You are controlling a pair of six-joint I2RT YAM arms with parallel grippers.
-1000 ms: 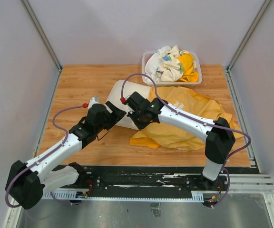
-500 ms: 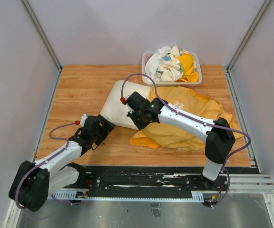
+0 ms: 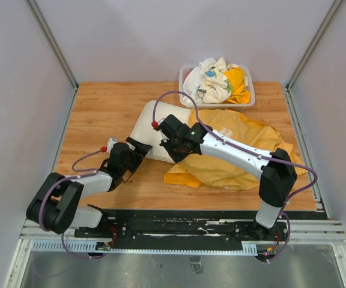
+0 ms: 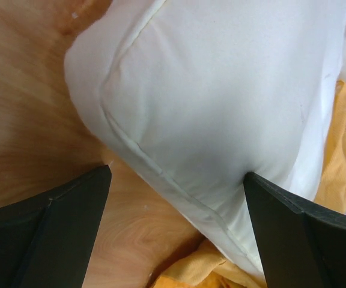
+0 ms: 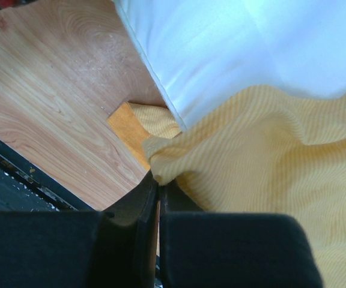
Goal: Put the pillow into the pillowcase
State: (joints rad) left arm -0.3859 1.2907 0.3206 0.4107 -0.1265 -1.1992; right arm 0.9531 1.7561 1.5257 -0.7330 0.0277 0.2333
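Left fingers (image 3: 136, 148), spread wide and holding nothing, flank the near corner of the pillow (image 4: 221, 90), a plump cream cushion with a piped seam. It lies on the wood-grain worktop (image 3: 101, 108), its right end apparently inside the mouth of the pillowcase (image 3: 236, 153). Right fingers (image 5: 146, 201), shut tight, pinch a fold of that hem, which is thin, ribbed, orange-yellow cloth, crumpled. Risks: a shallow bite may let the springy corner slip out; a push may drag the limp case along or tear the hem from its pinch, collapsing the mouth.
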